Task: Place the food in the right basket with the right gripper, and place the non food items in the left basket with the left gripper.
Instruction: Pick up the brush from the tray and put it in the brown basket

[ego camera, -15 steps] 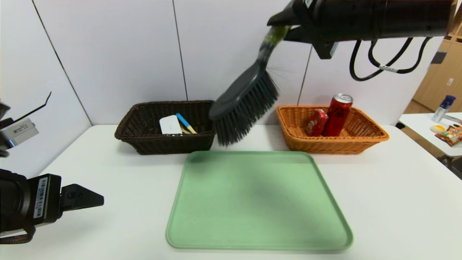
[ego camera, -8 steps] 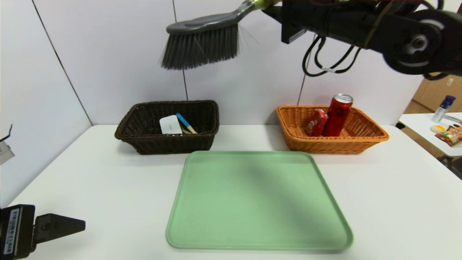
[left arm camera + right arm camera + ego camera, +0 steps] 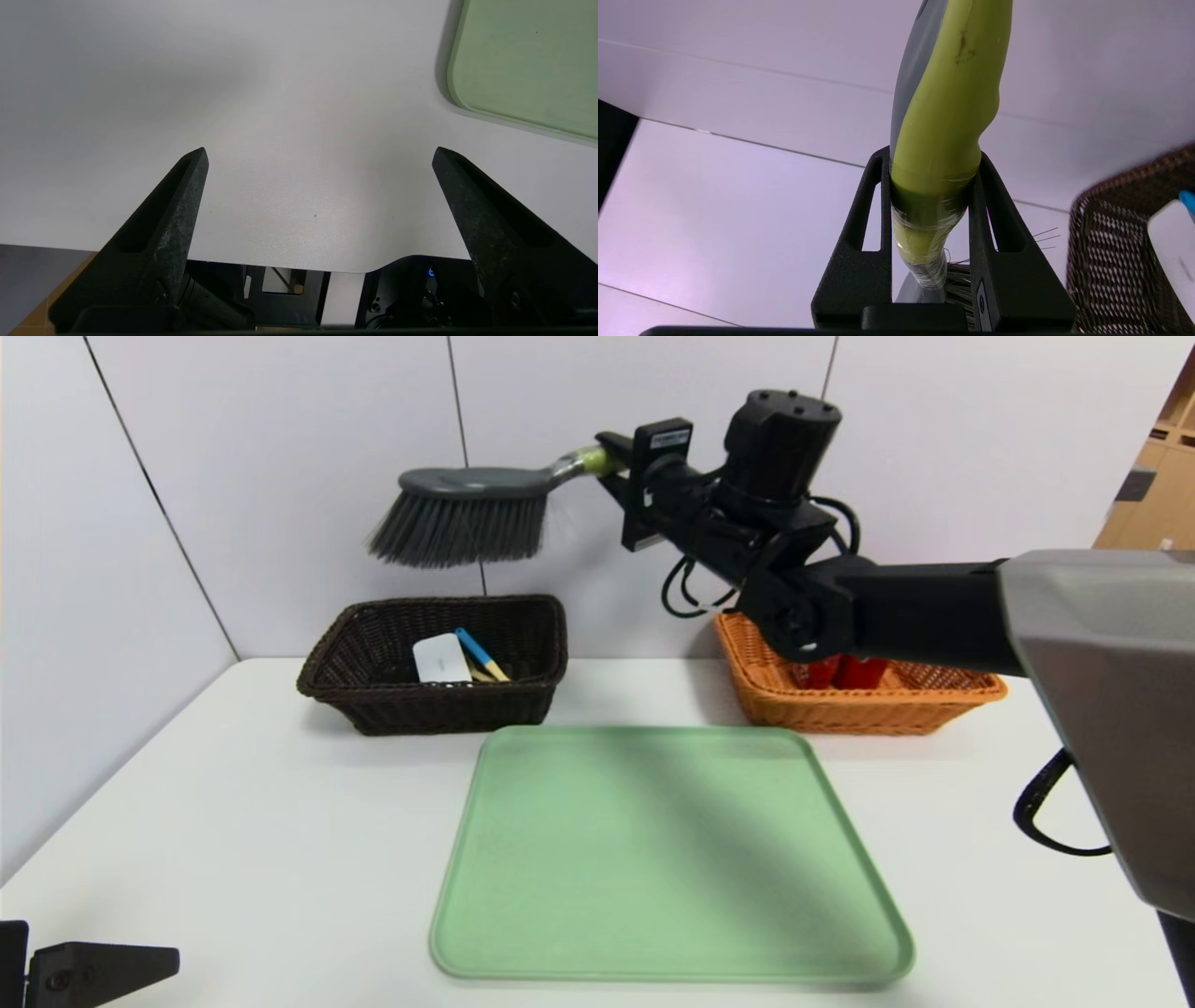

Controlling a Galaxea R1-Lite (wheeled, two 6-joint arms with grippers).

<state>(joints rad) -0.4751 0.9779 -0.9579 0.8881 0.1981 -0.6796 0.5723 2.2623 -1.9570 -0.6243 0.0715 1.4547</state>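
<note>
- The right gripper [image 3: 611,467] pinches the green handle of a grey dustpan brush [image 3: 462,513], holding it in the air above the dark brown basket [image 3: 373,705], bristles hanging down.
- The task gives non-food items to the left arm, yet the right arm carries this one.
- The left gripper [image 3: 320,156] sits low at the table's [image 3: 233,821] near-left corner, fingers spread wide, nothing between them.
- The brush looks light and rigid, and head-heavy enough to pivot in a handle grip; the bristles are soft. The handle's narrow neck seems the surest hold.
- The orange basket [image 3: 775,695] holds red items, partly hidden by the arm; the green tray [image 3: 667,859] is bare.
</note>
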